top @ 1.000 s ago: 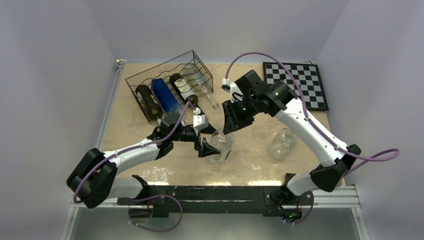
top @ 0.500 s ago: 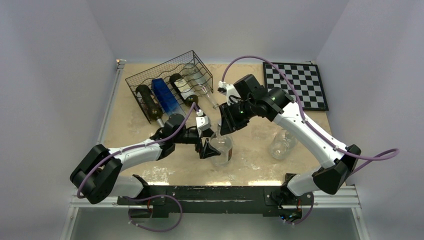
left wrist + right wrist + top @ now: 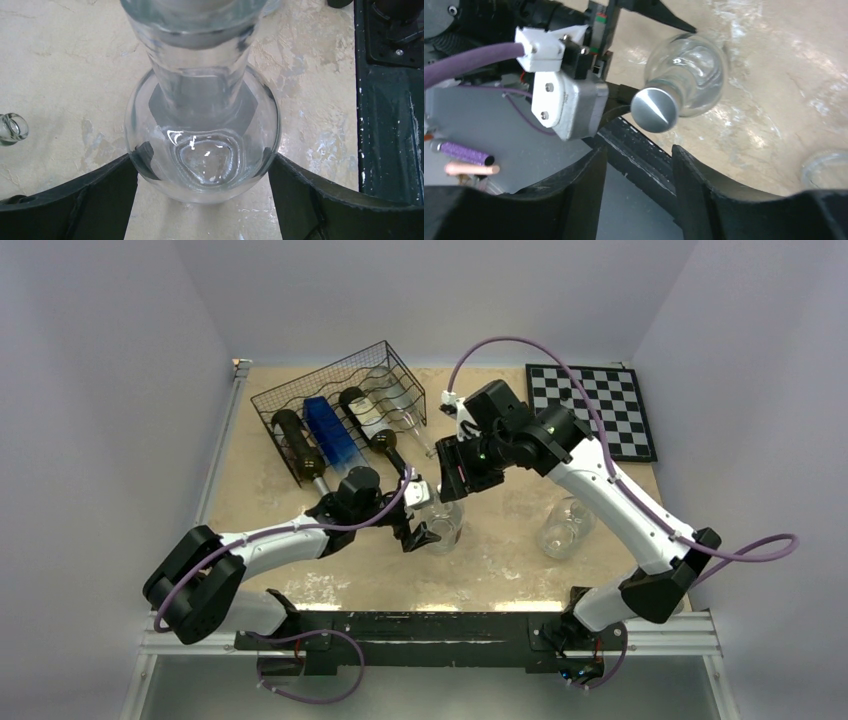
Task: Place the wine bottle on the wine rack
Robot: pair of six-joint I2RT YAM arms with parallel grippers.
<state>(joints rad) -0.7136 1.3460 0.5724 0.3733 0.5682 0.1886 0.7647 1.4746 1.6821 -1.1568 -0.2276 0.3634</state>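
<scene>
A clear glass wine bottle (image 3: 443, 527) with a round body and a silver cap (image 3: 655, 109) stands upright on the table. My left gripper (image 3: 425, 521) is wide open round its body; in the left wrist view both fingers (image 3: 107, 192) touch the glass (image 3: 202, 150). My right gripper (image 3: 452, 468) hovers open just behind and above the bottle's neck, and the cap lies ahead of its fingertips (image 3: 636, 155), not between them. The black wire wine rack (image 3: 340, 405) stands at the back left with several bottles in it.
A second clear bottle (image 3: 565, 527) lies on the table at the right; part of it shows in the right wrist view. A chessboard (image 3: 595, 410) lies at the back right. The black base rail (image 3: 420, 625) runs along the near edge.
My left gripper moved down a little and stayed wide open round the bottle's body. My right gripper shifted slightly left, then drew back a little above the neck.
</scene>
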